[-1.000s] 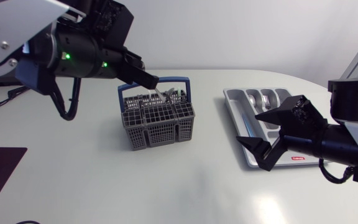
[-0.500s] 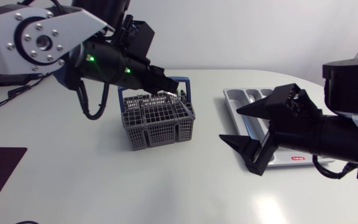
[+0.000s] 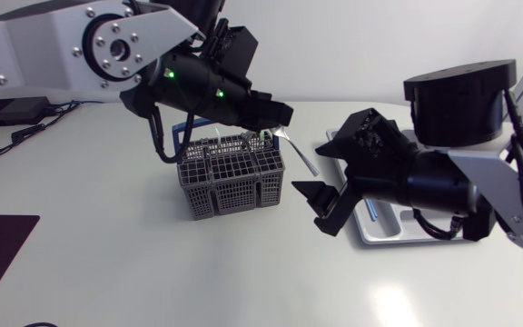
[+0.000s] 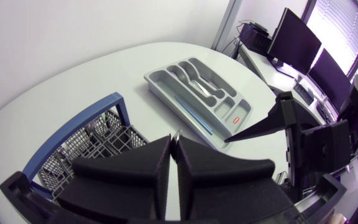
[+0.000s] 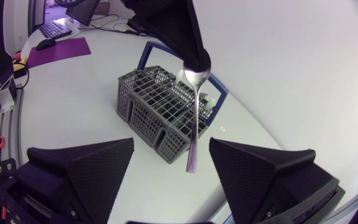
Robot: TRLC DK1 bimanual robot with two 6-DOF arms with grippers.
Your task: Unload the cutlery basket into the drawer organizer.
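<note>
Wedge fingers (image 5: 174, 28) of the left gripper (image 3: 277, 122) press flat together on the bowl of a polished metal spoon (image 5: 194, 106). Its slim handle hangs down and away from them, ending with a violet sheen.

From the head view the spoon is in the air, just off the cutlery basket (image 3: 230, 182) toward its 2 o'clock corner. The handle slants toward 4 o'clock. The right gripper (image 3: 314, 174) faces it with its two broad matte fingers spread wide, one on either side of the handle's lower end and neither touching it.

The basket is a dark grey plastic lattice box with a squared blue handle (image 4: 73, 127) arching over it. A few shiny pieces stand in its far cells. It sits on the smooth white table (image 3: 152, 272), about the middle.

At the basket's 3 o'clock, well apart from it, lies the drawer organizer (image 4: 166, 93), a pale grey moulded tray with rounded long compartments. Spoons are nested in one of these, and a thin blue stick lies along the long side slot.
</note>
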